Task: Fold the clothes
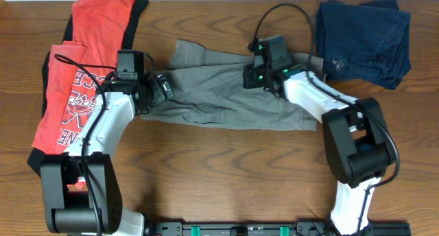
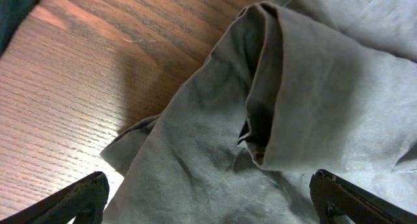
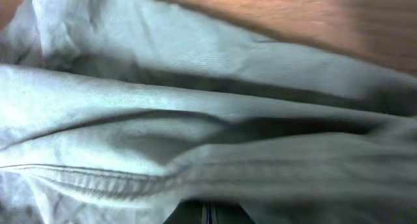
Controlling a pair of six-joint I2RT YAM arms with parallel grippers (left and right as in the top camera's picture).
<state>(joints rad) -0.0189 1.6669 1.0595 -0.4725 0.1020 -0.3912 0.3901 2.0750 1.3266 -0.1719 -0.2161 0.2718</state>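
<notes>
The grey-khaki shorts [image 1: 219,99] lie spread and rumpled across the middle of the wooden table. My left gripper [image 1: 164,87] is at their left end. In the left wrist view its fingers [image 2: 208,208] are wide open, low over a crumpled fold of the shorts [image 2: 195,159], with cloth lying between them. My right gripper [image 1: 255,77] is on the shorts' upper edge, right of centre. In the right wrist view its fingers [image 3: 207,210] are pressed together with the shorts' seamed cloth [image 3: 195,120] bunched over the tips.
A red T-shirt with white lettering [image 1: 82,71] lies at the far left, under the left arm. A dark navy folded garment [image 1: 363,37] lies at the back right. Bare wooden table [image 1: 226,174] shows in front of the shorts.
</notes>
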